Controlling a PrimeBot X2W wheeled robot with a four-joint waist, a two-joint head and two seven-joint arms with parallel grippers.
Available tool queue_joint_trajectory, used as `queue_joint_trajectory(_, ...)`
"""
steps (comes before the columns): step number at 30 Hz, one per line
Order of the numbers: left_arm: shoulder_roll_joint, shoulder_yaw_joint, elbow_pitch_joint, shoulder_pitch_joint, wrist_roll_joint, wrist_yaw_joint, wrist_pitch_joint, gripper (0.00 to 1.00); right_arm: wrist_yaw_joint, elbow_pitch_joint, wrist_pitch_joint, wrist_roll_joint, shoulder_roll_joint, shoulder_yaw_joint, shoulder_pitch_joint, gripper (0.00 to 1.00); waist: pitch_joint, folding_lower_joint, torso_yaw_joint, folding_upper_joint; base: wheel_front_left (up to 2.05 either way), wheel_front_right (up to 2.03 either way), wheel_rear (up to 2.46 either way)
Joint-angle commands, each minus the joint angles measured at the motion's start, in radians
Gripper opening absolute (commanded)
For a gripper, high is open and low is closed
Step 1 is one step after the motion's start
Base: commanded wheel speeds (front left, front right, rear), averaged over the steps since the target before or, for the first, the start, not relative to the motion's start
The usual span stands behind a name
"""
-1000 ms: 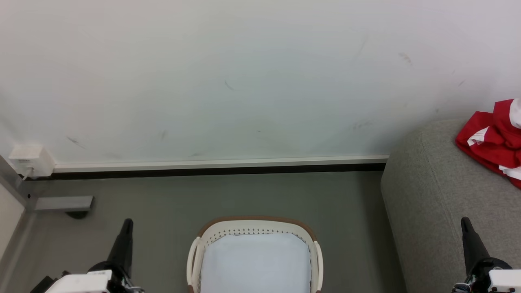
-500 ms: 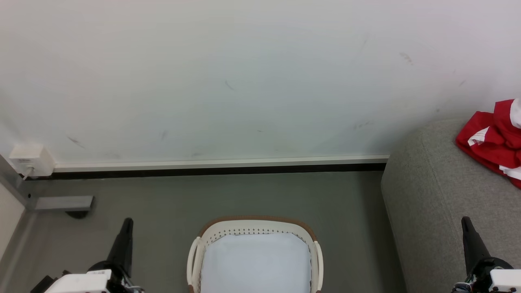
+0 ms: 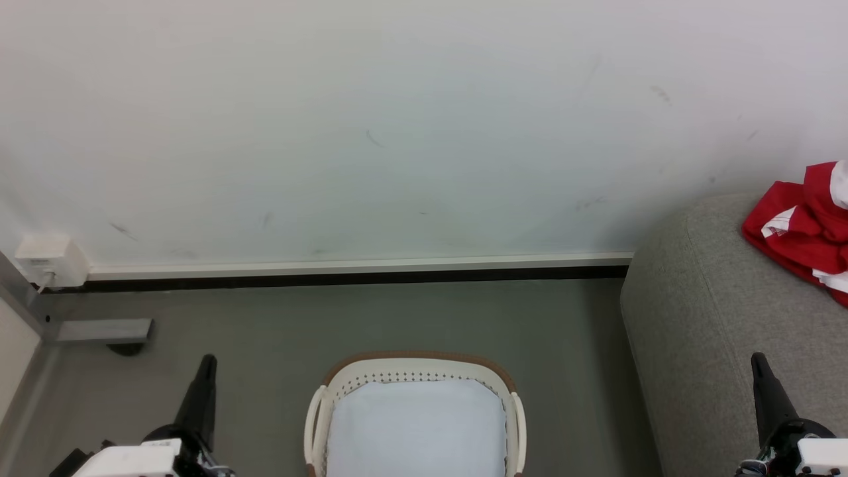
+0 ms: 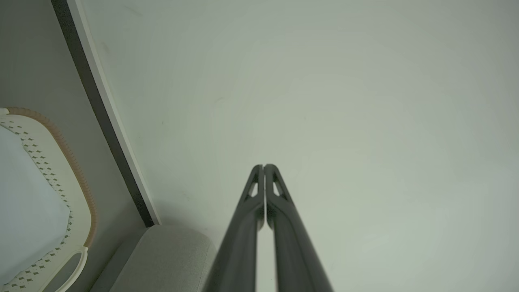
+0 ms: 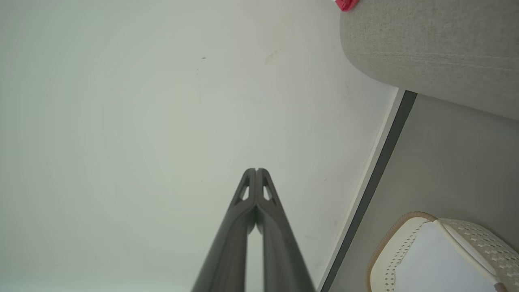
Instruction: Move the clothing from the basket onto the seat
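The cream basket [image 3: 414, 368] with a brown rim stands on the floor at the bottom centre, its pale bottom bare. Red and white clothing [image 3: 805, 228] lies on the grey seat [image 3: 702, 311] at the right edge. My left gripper [image 3: 207, 361] is shut at the lower left, left of the basket, holding nothing. At the lower right, in front of the seat, my right gripper [image 3: 756, 359] is shut and holds nothing. In the left wrist view the left gripper [image 4: 264, 166] points at the wall, with the basket [image 4: 77, 178] at the left. The right gripper [image 5: 256, 170] faces the wall too, the seat [image 5: 438, 44] at upper right.
A white wall with a baseboard [image 3: 358, 268] runs behind the basket. A small white box [image 3: 50, 260] and a grey metal bracket [image 3: 103, 329] sit at the left by the wall. Grey floor [image 3: 397, 318] lies between the basket and the wall.
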Motion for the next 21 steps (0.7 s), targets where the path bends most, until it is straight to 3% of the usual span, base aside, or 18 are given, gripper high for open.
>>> queue_joint_trajectory(1, 0.007, 0.002, -0.003, -0.009, -0.014, -0.004, 0.005, 0.00, -0.002, -0.005, 0.003, 0.001, -0.008, -0.004, -0.012, 0.00, 0.000, 0.0000, 0.000, 0.0000, 0.00, 0.00, 0.00)
queue_joint_trajectory(21, 0.007, 0.002, -0.003, -0.009, -0.015, -0.004, 0.004, 0.00, -0.002, -0.005, 0.003, 0.001, -0.008, -0.004, -0.012, 0.00, 0.000, 0.0000, 0.000, 0.0000, 0.00, 0.00, 0.00)
